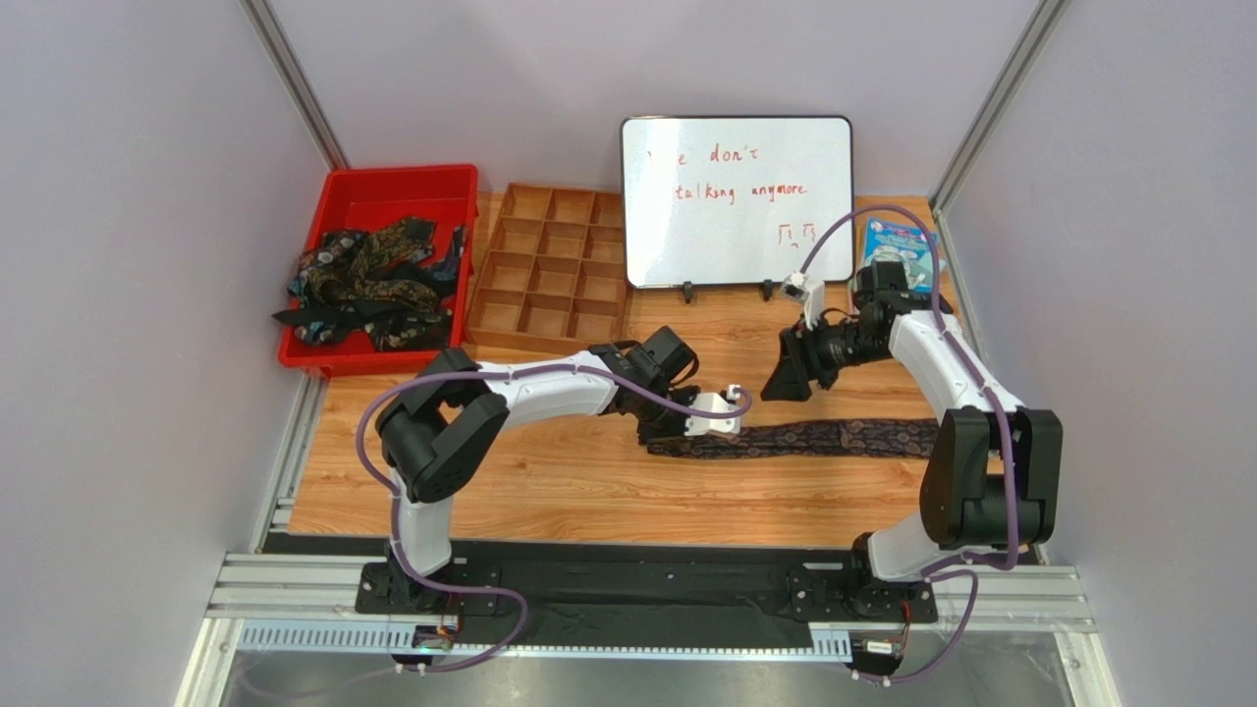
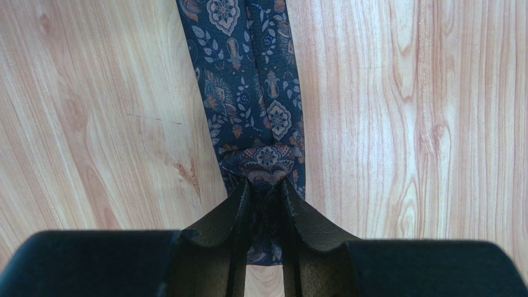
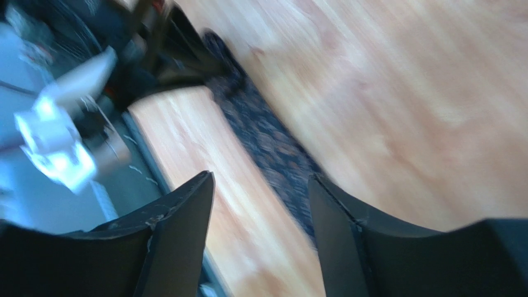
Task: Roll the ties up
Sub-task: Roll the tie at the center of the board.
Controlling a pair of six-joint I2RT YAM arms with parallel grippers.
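Observation:
One dark paisley tie (image 1: pixel 841 438) lies flat across the wooden table, running left to right. My left gripper (image 1: pixel 672 430) is shut on its left end; the left wrist view shows the fingers pinching a small fold of the tie (image 2: pixel 266 164), the rest stretching away (image 2: pixel 248 74). My right gripper (image 1: pixel 775 380) is open and empty, held above the table behind the tie's middle. The blurred right wrist view shows the tie (image 3: pixel 266 142) below, between its fingertips (image 3: pixel 195 204). Several more ties (image 1: pixel 369 283) lie heaped in the red bin.
A red bin (image 1: pixel 387 189) stands at the back left. A wooden compartment tray (image 1: pixel 549 273) sits beside it. A whiteboard (image 1: pixel 736 199) stands upright at the back centre. A blue packet (image 1: pixel 902 248) lies at the back right.

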